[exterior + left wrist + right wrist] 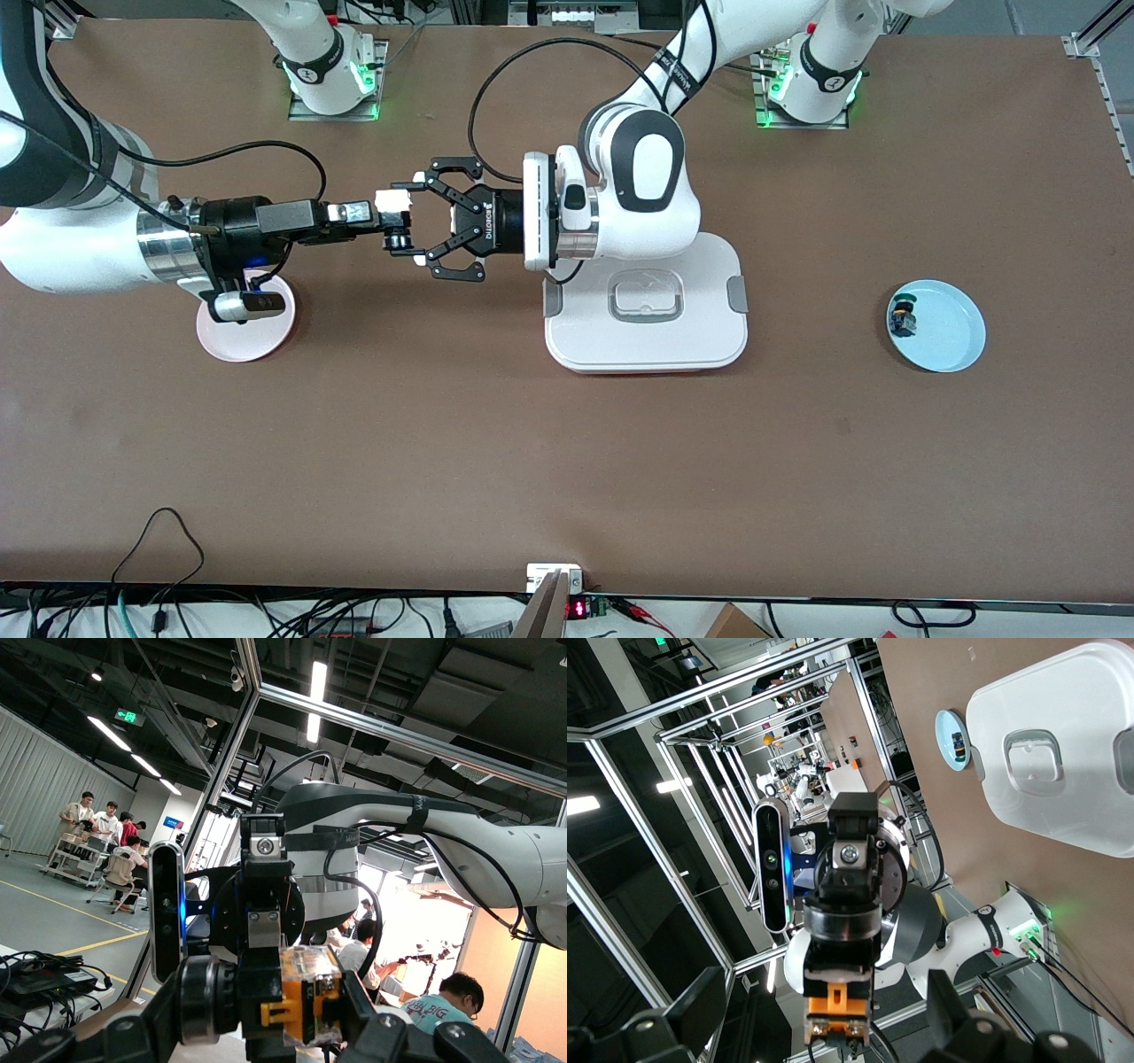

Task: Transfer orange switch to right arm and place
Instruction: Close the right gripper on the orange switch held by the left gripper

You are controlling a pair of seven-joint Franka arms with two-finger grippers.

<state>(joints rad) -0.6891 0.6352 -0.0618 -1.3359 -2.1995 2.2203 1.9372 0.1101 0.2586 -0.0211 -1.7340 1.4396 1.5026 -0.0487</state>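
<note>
Handover in hand above the tabletop [567,461]: left end effector [423,232] clamps the orange switch [398,239]; right end effector [390,211], spread wide, seemingly straddles it; next it must close before the left lets go.

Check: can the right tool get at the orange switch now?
Probably yes. The left tool holds the orange switch shut in its tips, up in the air over bare table, and the right tool faces it open, fingers right at the switch. Nothing sits between them.
</note>
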